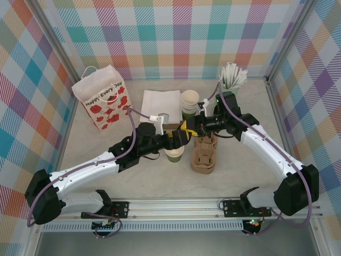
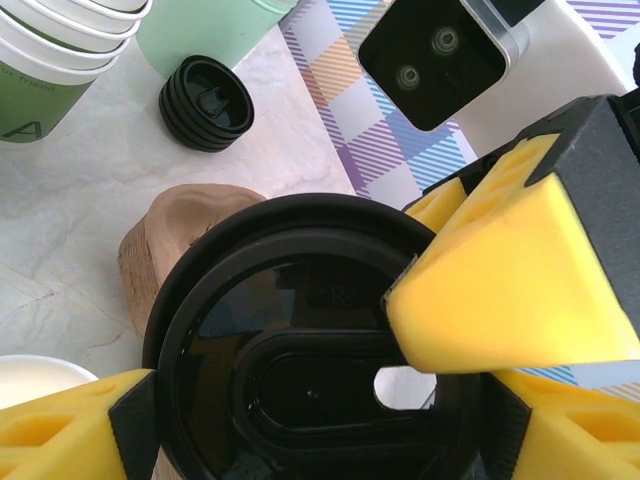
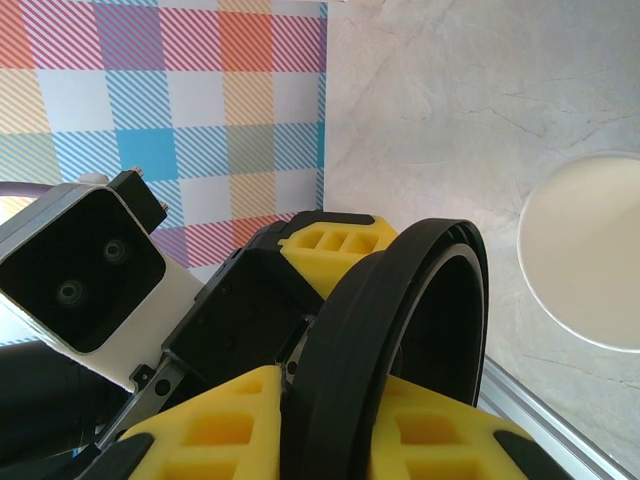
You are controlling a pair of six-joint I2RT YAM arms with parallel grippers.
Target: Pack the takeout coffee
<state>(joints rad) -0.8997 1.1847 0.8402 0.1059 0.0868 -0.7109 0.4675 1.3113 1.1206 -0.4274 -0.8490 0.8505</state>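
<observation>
The takeout coffee (image 1: 174,154), a small paper cup with a cream inside and a dark green band, stands open on the table just left of the brown pulp carrier (image 1: 204,154). Both grippers meet above it at a black lid (image 2: 300,340). My right gripper (image 1: 198,127) is shut on the lid's rim (image 3: 400,320), which is pinched edge-on between its yellow fingers (image 3: 220,420). My left gripper (image 1: 184,133) spans the lid across its width, one finger (image 2: 70,425) against each side of the rim. The cup's cream rim (image 2: 30,375) shows beneath.
A red-and-white gift bag (image 1: 102,98) stands at the back left. White napkins (image 1: 160,104), a nested stack of cups (image 1: 189,102) and a pale green tumbler of white sticks (image 1: 233,80) line the back. Spare black lids (image 2: 205,100) lie by the tumbler.
</observation>
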